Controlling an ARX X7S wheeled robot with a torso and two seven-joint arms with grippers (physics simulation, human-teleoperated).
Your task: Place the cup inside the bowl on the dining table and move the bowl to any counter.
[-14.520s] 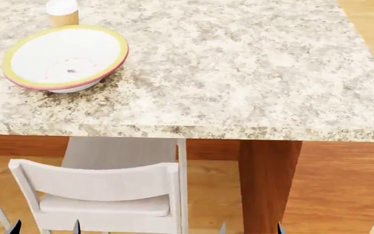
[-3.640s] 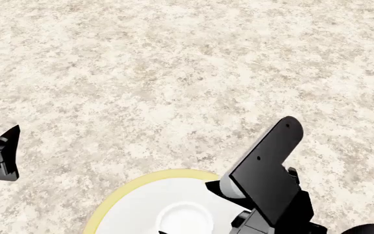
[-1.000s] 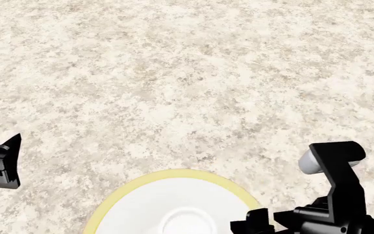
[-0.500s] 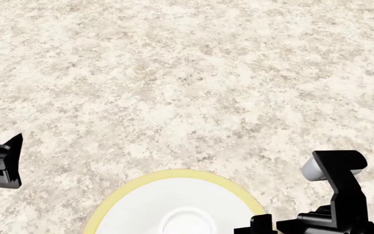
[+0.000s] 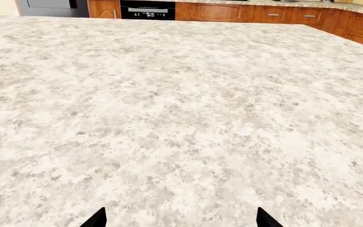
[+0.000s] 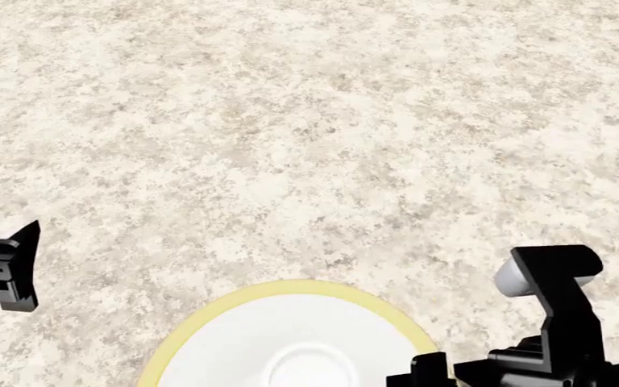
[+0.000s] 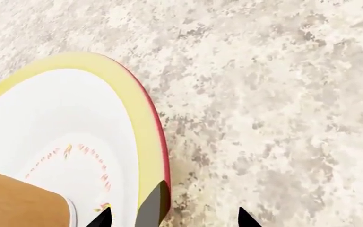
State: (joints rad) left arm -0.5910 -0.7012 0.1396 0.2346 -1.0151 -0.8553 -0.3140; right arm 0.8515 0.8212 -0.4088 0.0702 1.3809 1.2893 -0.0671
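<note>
The bowl [image 6: 234, 343], white inside with a yellow-green rim, sits on the dining table [image 6: 321, 145] at the near edge of the head view. The tan cup [image 7: 17, 205] stands inside it, and its white lid [image 6: 312, 368] shows from above. My right gripper [image 7: 174, 218] is open and straddles the bowl's rim [image 7: 145, 142], one fingertip over the white inside and the other over the table. My left gripper [image 5: 180, 220] is open over bare table, well left of the bowl, with nothing between its fingers.
In the left wrist view, brown wooden cabinets [image 5: 282, 13] and a black oven [image 5: 149, 9] line the room beyond the table's far edge, with a counter's worktop [image 5: 353, 8] above the cabinets. Pale granite table stretches away on all sides of the bowl.
The cup, once beside the bowl on the table, now stands inside it. My right arm has drawn back from over the bowl to its right rim. Little has moved in the last half second.
</note>
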